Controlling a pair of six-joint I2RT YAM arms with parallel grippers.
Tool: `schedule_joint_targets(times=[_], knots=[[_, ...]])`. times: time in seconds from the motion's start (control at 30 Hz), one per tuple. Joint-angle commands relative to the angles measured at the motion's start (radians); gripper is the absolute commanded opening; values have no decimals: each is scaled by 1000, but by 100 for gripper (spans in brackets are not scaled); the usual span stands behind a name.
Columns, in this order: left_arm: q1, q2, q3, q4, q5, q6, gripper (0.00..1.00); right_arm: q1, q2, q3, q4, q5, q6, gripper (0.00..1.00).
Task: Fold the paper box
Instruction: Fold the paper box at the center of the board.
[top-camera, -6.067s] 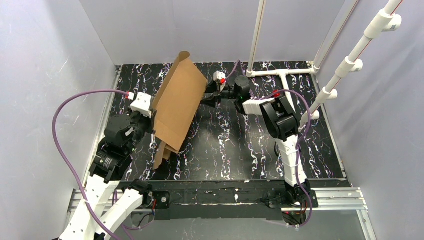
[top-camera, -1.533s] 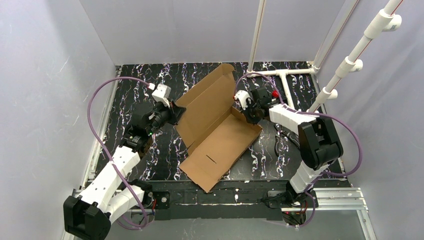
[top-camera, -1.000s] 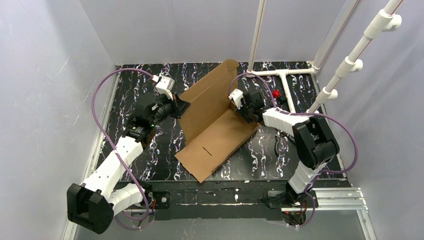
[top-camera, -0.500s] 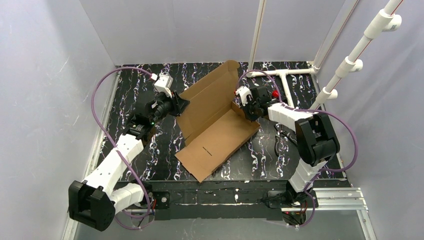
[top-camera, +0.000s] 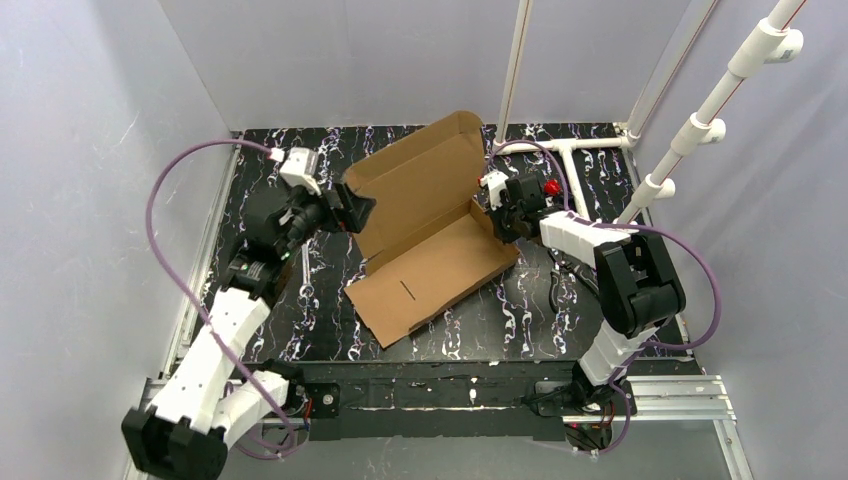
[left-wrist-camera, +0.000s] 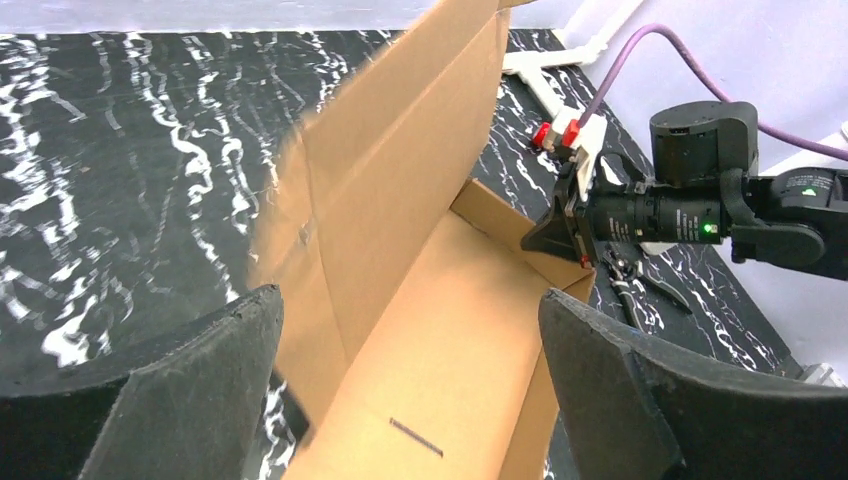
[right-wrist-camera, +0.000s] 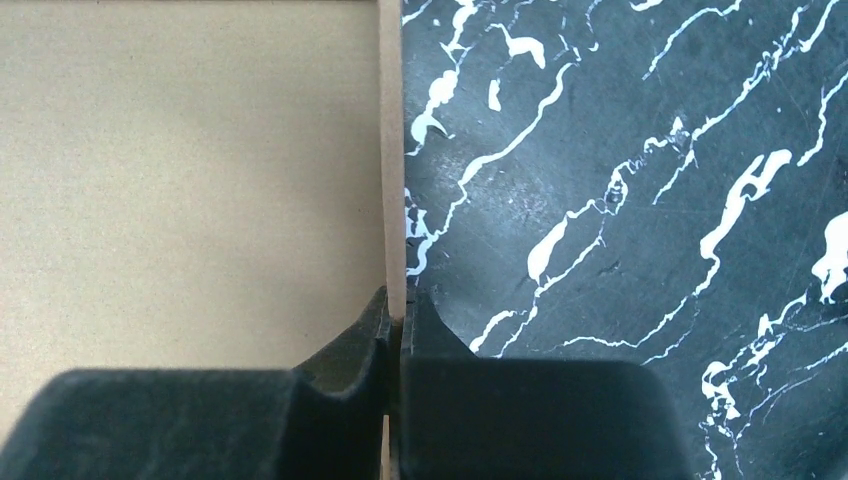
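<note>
While one paper box (top-camera: 430, 245) lies near the middle of the black, white-veined surface (top-camera: 630, 310), two arms reach it from opposite ends. It is a single brown cardboard sheet, partly folded. One long panel lies flat and shows one short slot (top-camera: 402, 289). A second long panel stands up from the fold along the far side, and its rounded corner is the highest point.

At the right end, a short flap also stands up. The right hand (top-camera: 503, 222) is pressed together on that flap's thin edge. In the right wrist view the two fingers meet on the board (right-wrist-camera: 190, 170), with bare surface to the right of it.

The left hand (top-camera: 345, 207) is at the box's left end, beside the raised panel. In its wrist view the two fingers (left-wrist-camera: 200, 390) are spread wide, and the cardboard's near corner (left-wrist-camera: 400, 200) fills the gap between them. Whether either finger touches the board cannot be told. The same view shows the right hand (left-wrist-camera: 560, 235) across the box, gripping the end flap.

Two purple cables are visible, one looping off each arm. One white tube frame (top-camera: 565, 150) stands at the far right of the surface.
</note>
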Motion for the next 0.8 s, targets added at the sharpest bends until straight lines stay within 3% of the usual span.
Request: schedule_joint_targets(times=[0.0,0.17,0.27,0.33,0.47,0.53,0.57,0.6,0.63,0.77], knots=[[29,-185,15,-228,-76,-2,98,-19,-33,-6,58,11,71,8],[33,-353,-89,-460,-91,-159,98,-33,-47,3,37,-38,66,26],[33,-497,-208,-514,-75,-273,98,-45,-75,-6,31,-79,57,34],[33,-594,-352,-509,-82,-379,92,-54,-108,-15,19,-118,26,45],[32,-434,-435,-368,-83,-376,84,-73,-147,-26,-8,-162,-32,49],[33,-340,-455,-198,-24,-317,84,-98,-188,21,-169,-306,-233,51],[33,-338,-455,-170,-16,-304,85,-110,-209,48,-241,-344,-296,52],[33,-370,-454,-151,-41,-314,95,-119,-267,77,-318,-406,-377,56],[34,-398,-451,-148,-39,-316,98,-119,-303,117,-400,-467,-456,59],[39,-408,-433,-183,-3,-329,98,-119,-311,221,-587,-608,-577,64]])
